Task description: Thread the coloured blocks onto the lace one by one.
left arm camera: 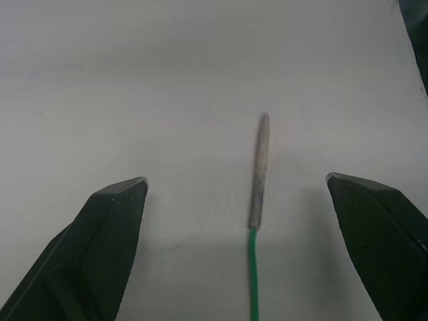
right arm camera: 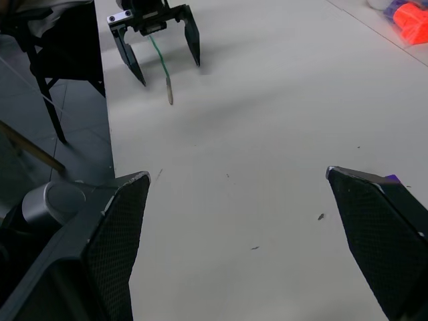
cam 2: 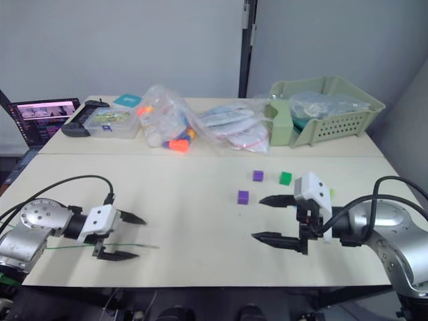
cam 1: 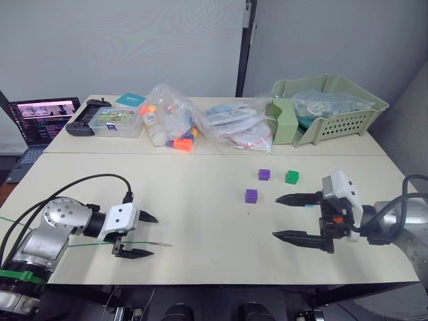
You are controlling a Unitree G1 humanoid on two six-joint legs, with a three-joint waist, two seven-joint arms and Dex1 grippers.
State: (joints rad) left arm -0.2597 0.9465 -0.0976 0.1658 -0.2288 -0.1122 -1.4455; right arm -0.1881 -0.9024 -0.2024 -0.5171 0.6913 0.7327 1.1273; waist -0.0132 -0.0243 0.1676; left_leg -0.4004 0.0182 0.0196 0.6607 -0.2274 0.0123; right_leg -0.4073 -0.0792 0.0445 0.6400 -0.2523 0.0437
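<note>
Lying flat on the table [cam 1: 200,194], the lace [left arm camera: 253,281] runs between the left gripper [cam 1: 142,235]'s spread, empty fingers, its grey tip [left arm camera: 259,170] pointing past them. Right gripper [cam 1: 293,217] hangs wide and empty near the blocks; two purple cubes [cam 1: 251,195] and a green cube [cam 1: 291,176] sit apart just beyond it; a lime one possibly behind it.
</note>
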